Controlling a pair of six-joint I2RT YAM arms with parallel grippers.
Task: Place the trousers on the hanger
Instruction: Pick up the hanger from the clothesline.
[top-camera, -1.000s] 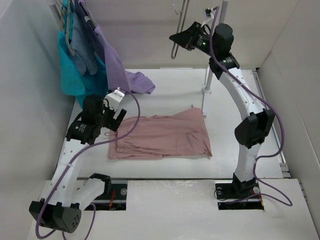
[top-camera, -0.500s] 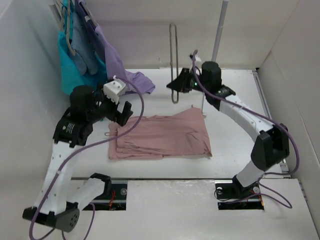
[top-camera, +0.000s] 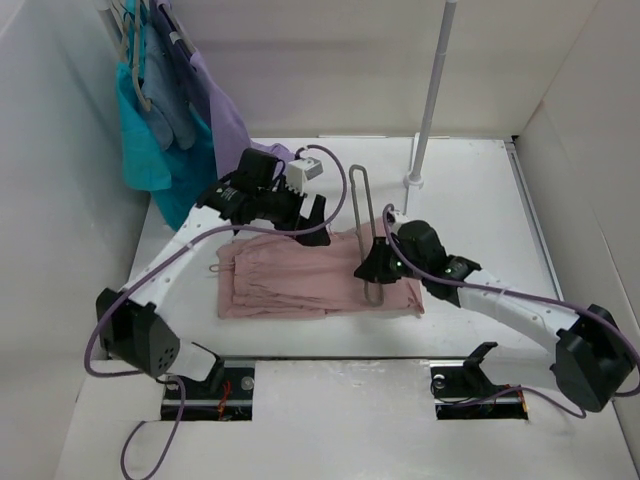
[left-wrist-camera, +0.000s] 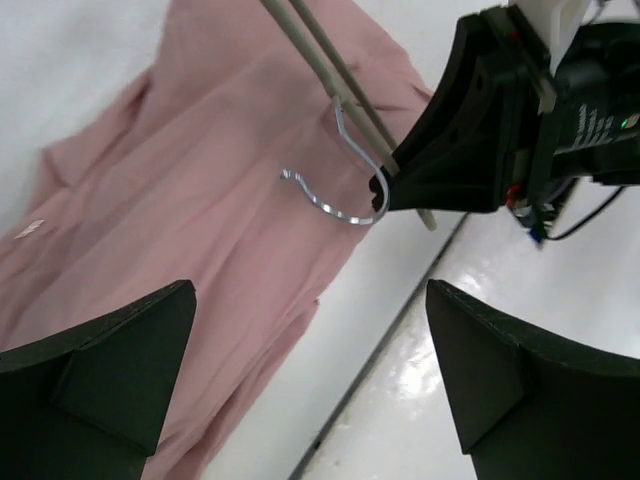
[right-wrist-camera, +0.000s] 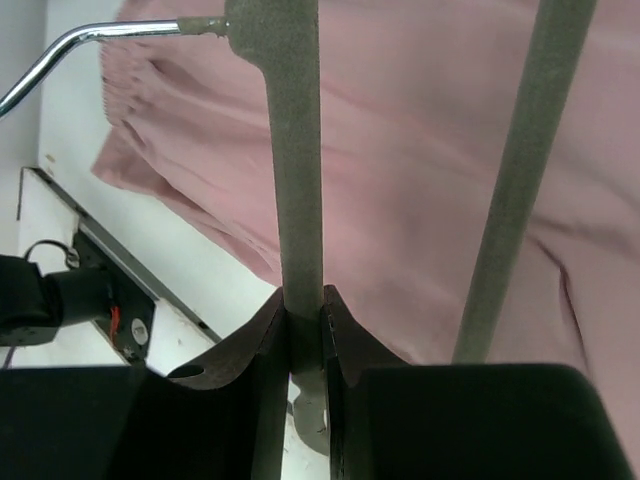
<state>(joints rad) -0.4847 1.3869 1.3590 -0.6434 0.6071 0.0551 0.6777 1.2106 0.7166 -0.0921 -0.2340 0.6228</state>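
The trousers (top-camera: 300, 278): we'd lift their three-o'clock edge with the spread left gripper (top-camera: 311, 222), then slip in the hanger (top-camera: 360, 200) the right gripper (top-camera: 372, 270) pinches.

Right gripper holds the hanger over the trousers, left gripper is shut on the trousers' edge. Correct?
No: the left gripper is open, holding nothing, above the trousers, as the left wrist view shows. The right gripper does hold the hanger over the trousers.
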